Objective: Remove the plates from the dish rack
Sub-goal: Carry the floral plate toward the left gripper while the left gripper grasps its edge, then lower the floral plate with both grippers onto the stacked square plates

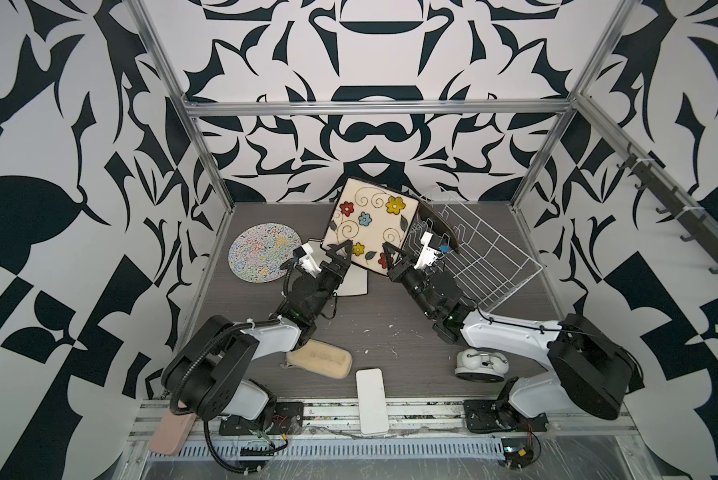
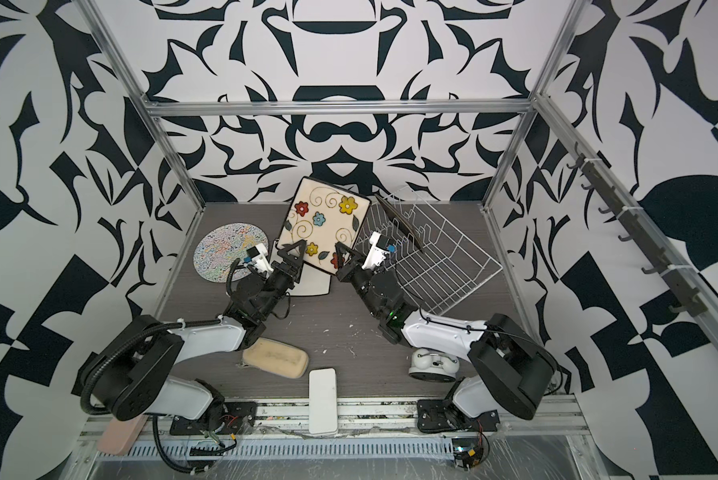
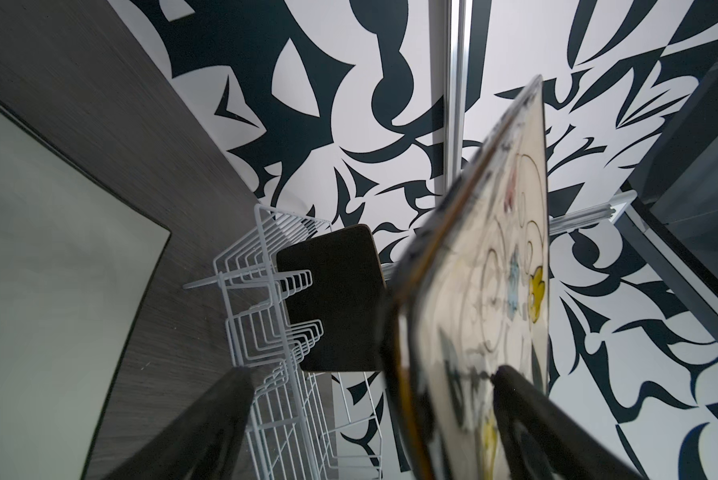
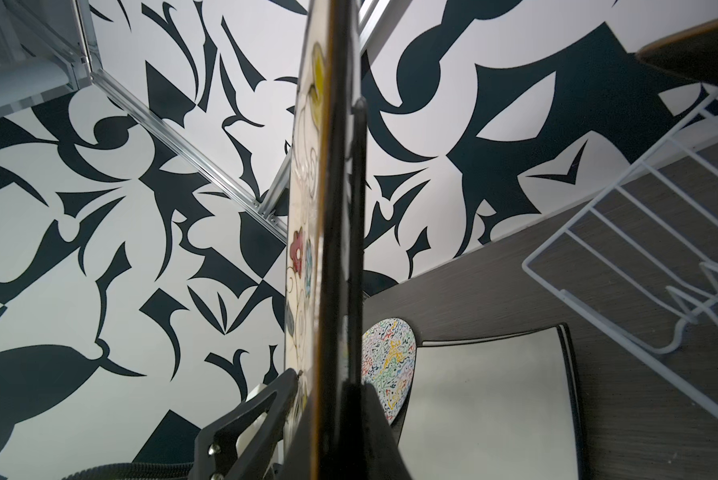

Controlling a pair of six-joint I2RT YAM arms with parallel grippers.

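A square cream plate with flowers (image 1: 367,224) (image 2: 322,222) hangs tilted above the table. My right gripper (image 1: 388,253) (image 4: 324,382) is shut on its lower right corner. My left gripper (image 1: 343,255) (image 3: 370,386) stands open, its jaws astride the plate's lower left edge (image 3: 473,291). The round squiggle plate (image 1: 264,252) (image 4: 388,357) lies flat at the left. A white-backed square plate (image 1: 355,282) (image 4: 486,395) lies under the left gripper. The white wire dish rack (image 1: 486,257) (image 3: 262,332) sits at the back right, and a dark square plate (image 1: 436,226) (image 3: 332,299) stands in it.
A beige sponge (image 1: 320,357) and a white flat block (image 1: 372,401) lie near the front edge. A white round device (image 1: 480,363) sits by the right arm's base. Patterned walls and metal posts close in the table on three sides.
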